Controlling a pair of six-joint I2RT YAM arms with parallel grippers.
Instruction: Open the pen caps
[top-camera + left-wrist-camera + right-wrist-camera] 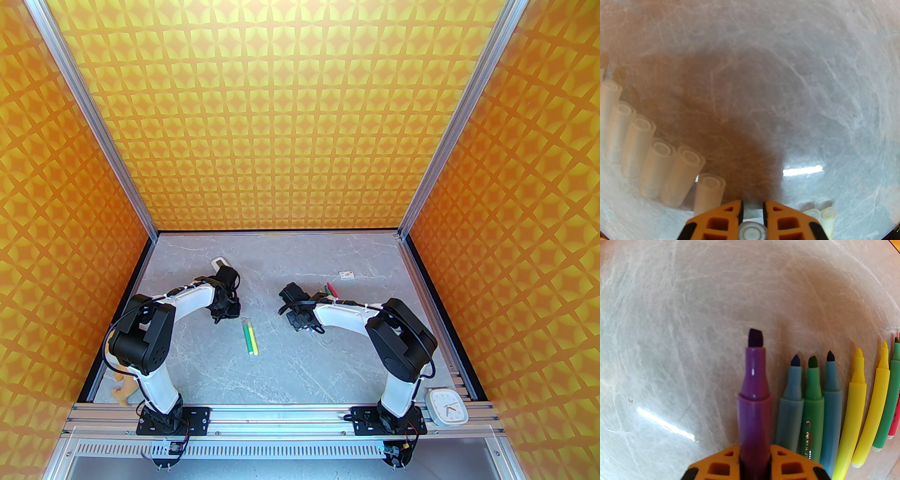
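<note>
While two capped pens (250,335) lie on the table (328,375) seen from above, the left wrist view shows the left gripper (752,208) closed on a cap (752,232) that could roll into the loose caps (655,168). In the right wrist view, the right gripper (754,453) clamps a purple pen (753,390) that may nudge the uncapped pens (812,408).

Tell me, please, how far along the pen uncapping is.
Done: uncapped pens lie in a row; loose caps lined up. In hand: right gripper holds the bare purple pen, left gripper a cap. Left: two mid-table pens look capped.

Two pens (251,335) lie centrally, caps (658,164) apparently left, other pens (812,404) right.
</note>
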